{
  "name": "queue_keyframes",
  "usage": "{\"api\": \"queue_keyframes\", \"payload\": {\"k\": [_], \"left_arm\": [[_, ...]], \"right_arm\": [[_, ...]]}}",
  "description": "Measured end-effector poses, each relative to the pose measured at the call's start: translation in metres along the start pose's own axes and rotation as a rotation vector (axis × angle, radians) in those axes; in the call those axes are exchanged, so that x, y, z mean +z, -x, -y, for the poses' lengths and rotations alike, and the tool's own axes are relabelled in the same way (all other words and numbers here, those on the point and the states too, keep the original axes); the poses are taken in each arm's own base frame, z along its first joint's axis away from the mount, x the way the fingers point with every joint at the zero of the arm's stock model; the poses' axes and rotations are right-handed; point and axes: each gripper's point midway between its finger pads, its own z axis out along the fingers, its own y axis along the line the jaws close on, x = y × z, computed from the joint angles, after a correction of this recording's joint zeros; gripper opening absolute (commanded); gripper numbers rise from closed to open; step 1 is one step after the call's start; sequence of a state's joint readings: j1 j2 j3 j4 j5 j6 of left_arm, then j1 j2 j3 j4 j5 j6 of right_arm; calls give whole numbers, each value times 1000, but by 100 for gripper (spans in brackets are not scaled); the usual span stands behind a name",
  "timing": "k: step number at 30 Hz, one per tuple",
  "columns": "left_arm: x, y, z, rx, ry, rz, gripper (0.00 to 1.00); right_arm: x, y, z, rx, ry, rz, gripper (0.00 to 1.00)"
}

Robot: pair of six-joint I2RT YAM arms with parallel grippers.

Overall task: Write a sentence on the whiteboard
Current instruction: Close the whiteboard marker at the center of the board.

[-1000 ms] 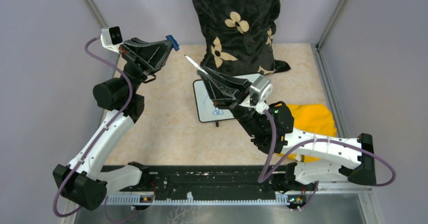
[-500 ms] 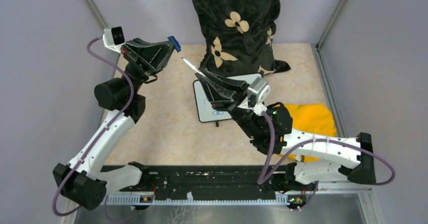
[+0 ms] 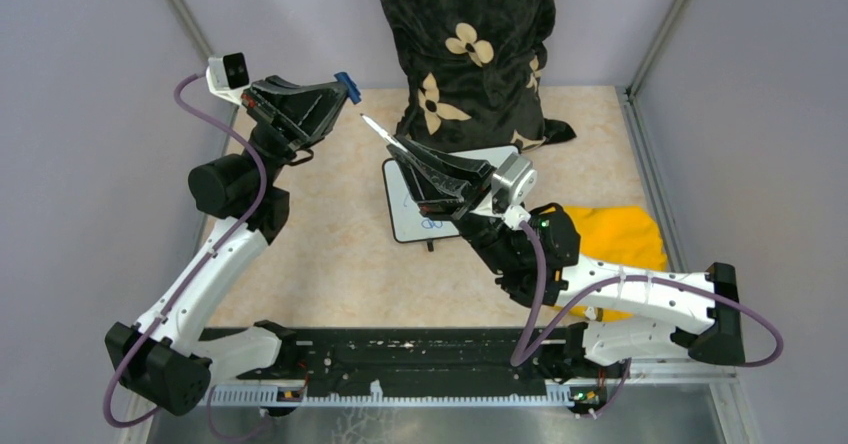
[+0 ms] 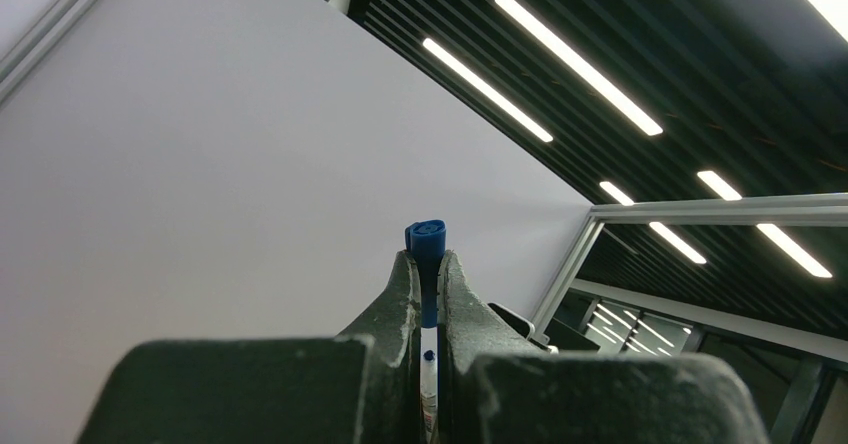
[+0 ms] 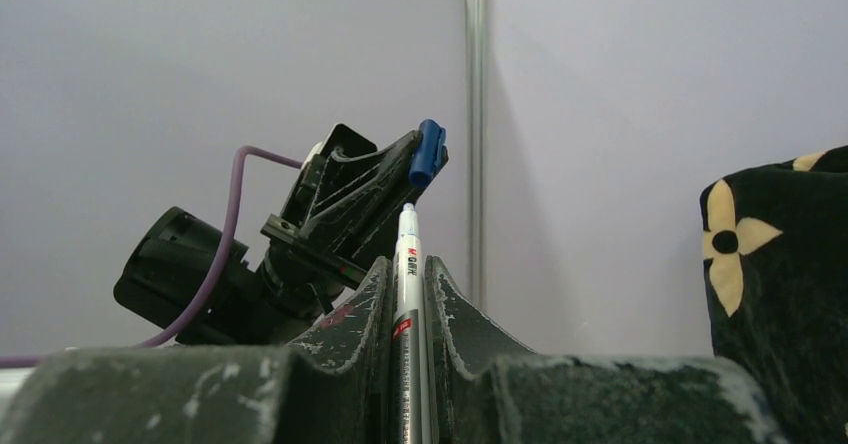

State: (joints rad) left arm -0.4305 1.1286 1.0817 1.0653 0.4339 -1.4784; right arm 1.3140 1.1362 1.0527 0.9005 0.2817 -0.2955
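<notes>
Lab test cell: grey panel walls (image 3: 90, 64), aluminium posts (image 3: 661, 24).

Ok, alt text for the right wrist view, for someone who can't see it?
The right gripper, shut on a white marker that points up, faces the left gripper, which holds a blue cap above the marker's end. Grey walls behind; a black flowered cloth at the right edge.

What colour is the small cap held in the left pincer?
Blue. The small plastic marker cap in the left pincer shows best in the left wrist view.
</notes>
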Motion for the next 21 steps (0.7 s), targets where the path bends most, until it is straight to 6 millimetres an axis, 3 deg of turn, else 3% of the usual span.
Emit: {"api": "queue_keyframes", "payload": {"k": [21], "left_arm": [[0, 0, -2, 11, 5, 0, 0]], "right_arm": [[3, 0, -1, 7, -7, 20, 0]]}}
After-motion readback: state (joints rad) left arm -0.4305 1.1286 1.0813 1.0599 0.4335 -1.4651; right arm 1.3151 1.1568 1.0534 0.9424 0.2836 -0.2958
